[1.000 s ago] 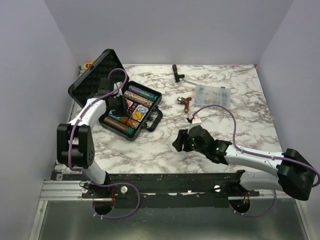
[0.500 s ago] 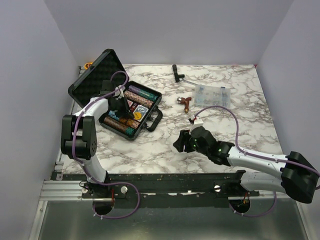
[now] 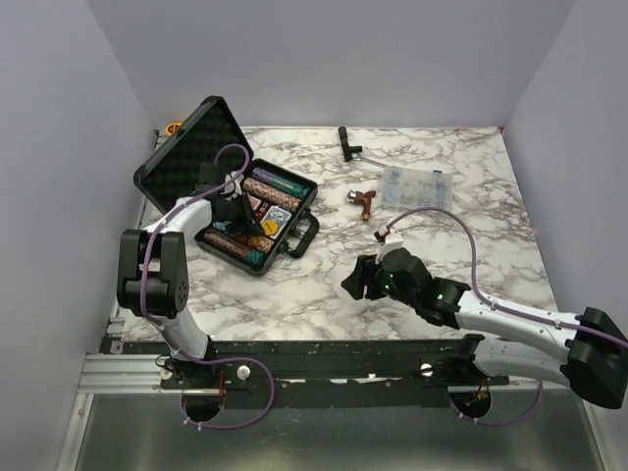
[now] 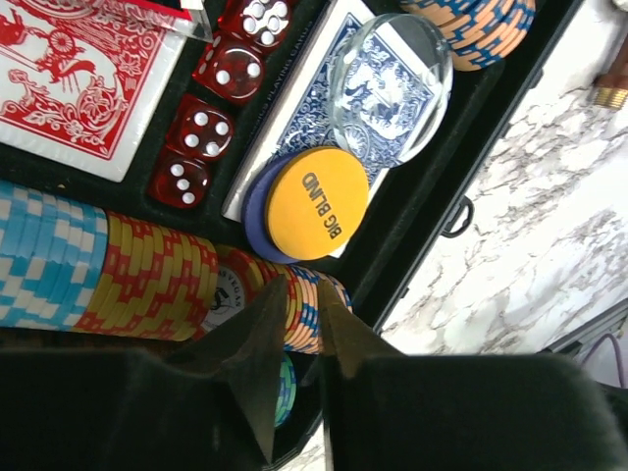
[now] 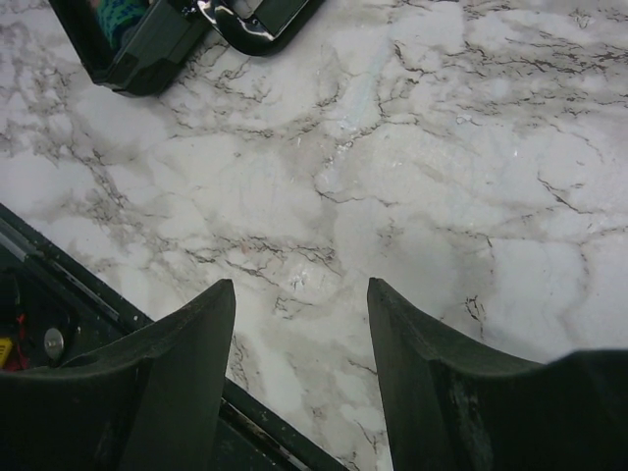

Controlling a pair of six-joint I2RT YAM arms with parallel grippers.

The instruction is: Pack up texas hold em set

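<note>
Left claw (image 4: 299, 294): fingers nearly pressed together, thin slit, nothing visibly pinched. Tips directly over chip row (image 4: 128, 275) inside open briefcase (image 3: 186, 152). BIG BLIND button (image 4: 319, 203) just ahead of tips, loose, overhanging blue deck (image 4: 304, 98).
Right claw (image 5: 299, 294): spread, empty, over bare table (image 5: 392, 177); case handle (image 5: 250, 25) ahead-left of it.
Risks: tips press down, row buckles, chips pop out of slot. Or button gets nudged onto rim, lid won't seat.

I work on a white marble-patterned tabletop with grey veins (image 3: 294, 294), boxed in by plain pale lavender-grey walls (image 3: 343, 59) at the back and on both sides. A black metal rail (image 3: 324, 355) runs along its near edge, with a dull grey floor panel (image 3: 343, 437) below. The light is soft and even.
</note>
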